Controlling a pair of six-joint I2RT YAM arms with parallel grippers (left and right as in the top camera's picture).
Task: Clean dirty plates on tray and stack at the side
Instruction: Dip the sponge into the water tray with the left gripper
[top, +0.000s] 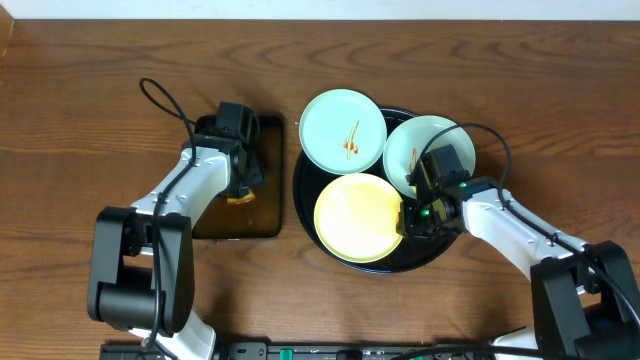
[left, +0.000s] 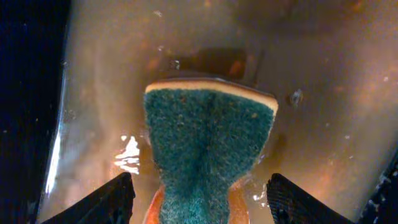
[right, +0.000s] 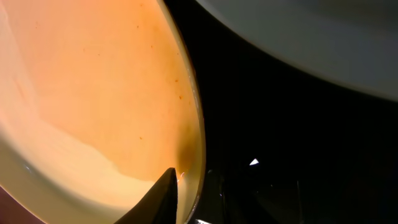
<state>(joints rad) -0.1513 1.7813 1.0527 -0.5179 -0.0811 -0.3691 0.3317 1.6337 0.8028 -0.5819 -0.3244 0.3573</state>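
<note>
**Sponge between the left's open fingers, right parked at the yellow plate**

Our left gripper is open around the sponge, green side up, with its far end down on the wet rectangular tray. Our right gripper sits at the rim of the yellow plate, and it isn't clamped yet. All three plates are on the black tray. The left mint plate has a sauce streak; the right mint plate is beside it.
</note>
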